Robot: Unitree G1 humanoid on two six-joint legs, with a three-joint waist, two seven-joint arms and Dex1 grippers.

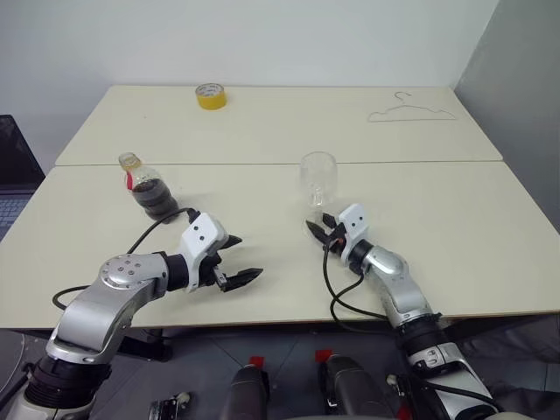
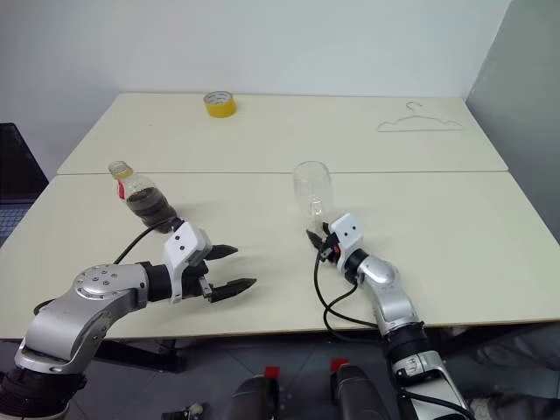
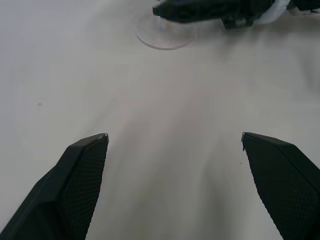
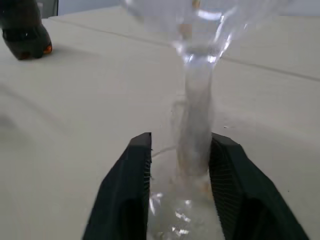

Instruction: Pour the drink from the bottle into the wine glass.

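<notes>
Bottle [image 1: 149, 190] stands upright just behind the splayed-open left tool [image 1: 238, 259] (nearer arm); right tool [image 4: 180, 165] loosely brackets glass stem [image 4: 196, 125].

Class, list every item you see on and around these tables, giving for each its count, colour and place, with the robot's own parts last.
bottle: one, clear with dark drink, near table, robot's left side.
wine glass: one, clear, upright, middle of near table.
tape roll: one, yellow, far table, towards the back.
hanger: one, pale wire, far table, right side.
tables: two, cream, pushed together.
left gripper: one, black fingers, open, over bare tabletop near the bottle.
right gripper: one, black fingers, either side of the glass stem, partly parted.
</notes>
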